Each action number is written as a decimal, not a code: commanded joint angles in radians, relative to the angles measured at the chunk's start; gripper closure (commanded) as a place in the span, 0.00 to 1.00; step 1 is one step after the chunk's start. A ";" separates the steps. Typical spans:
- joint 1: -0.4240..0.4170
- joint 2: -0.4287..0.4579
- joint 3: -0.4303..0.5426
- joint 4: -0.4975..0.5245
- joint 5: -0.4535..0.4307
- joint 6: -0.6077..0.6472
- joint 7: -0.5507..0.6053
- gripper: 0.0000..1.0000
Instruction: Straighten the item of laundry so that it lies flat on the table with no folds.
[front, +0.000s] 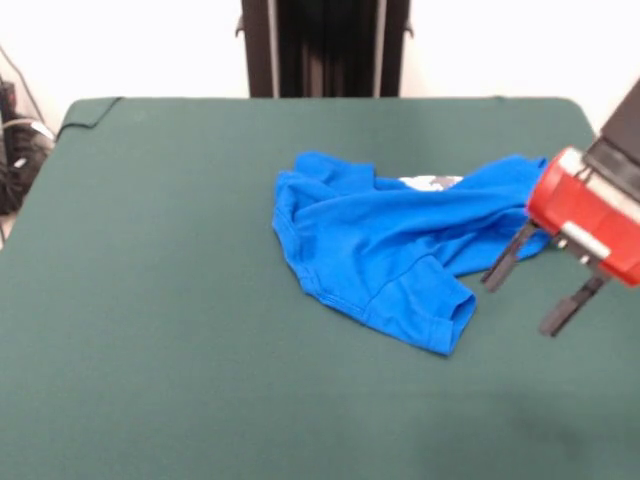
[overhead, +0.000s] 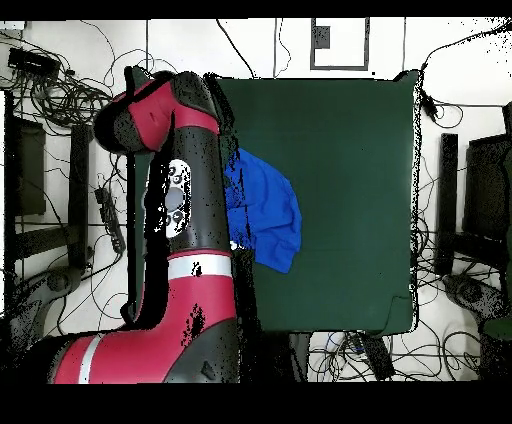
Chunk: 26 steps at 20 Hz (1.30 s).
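Jaws parted and empty, the gripper hangs just off the three-o'clock edge of the crumpled T-shirt near mid-table; pinching stacked layers would likely drag folds rather than open them.

A plain white wall stands beyond the gripper, with a black upright column up and to its left. Overhead, tangled black cables sprawl across a pale floor, beside dark equipment racks.
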 joint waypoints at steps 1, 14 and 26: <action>-0.022 0.063 -0.006 0.201 -0.021 -0.089 0.058 0.00; -0.080 -0.032 0.006 0.337 0.019 -0.136 -0.061 0.00; -0.214 -0.005 0.152 0.405 0.090 -0.154 -0.217 0.00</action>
